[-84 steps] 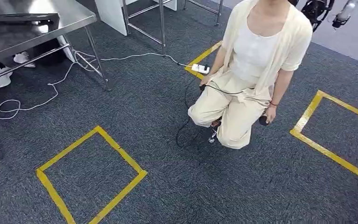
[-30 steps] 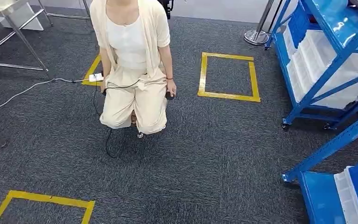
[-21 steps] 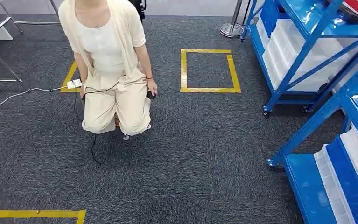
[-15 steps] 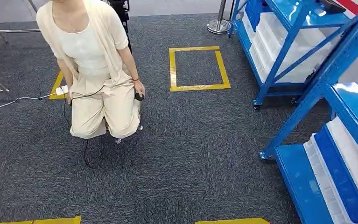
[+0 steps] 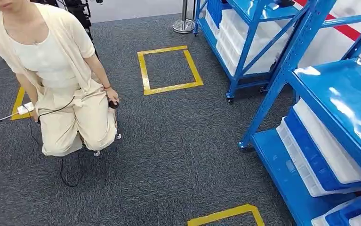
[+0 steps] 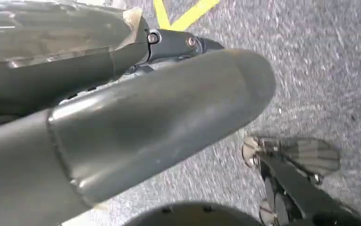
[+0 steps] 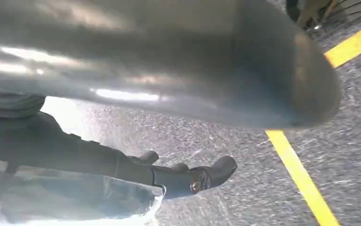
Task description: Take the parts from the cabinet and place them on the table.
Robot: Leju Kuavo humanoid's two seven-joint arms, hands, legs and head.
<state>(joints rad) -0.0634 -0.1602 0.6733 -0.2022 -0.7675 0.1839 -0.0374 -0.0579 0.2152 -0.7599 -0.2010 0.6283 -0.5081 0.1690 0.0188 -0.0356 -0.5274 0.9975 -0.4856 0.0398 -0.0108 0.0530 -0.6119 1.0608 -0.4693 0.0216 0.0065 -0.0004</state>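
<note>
You are facing two hazards: the seated person with a trailing cable on the carpet is sitting close to your path, and the blue cabinet uprights are standing near your right side, so a careless step risks a collision or a snag. The parts are sitting in the white bins on the lower shelves, none taken yet. The left robot hand and right robot hand are hanging over the floor, grasping nothing visible; whether their fingers are spread or clenched, I cannot tell.

No text can be read (labels included).
</note>
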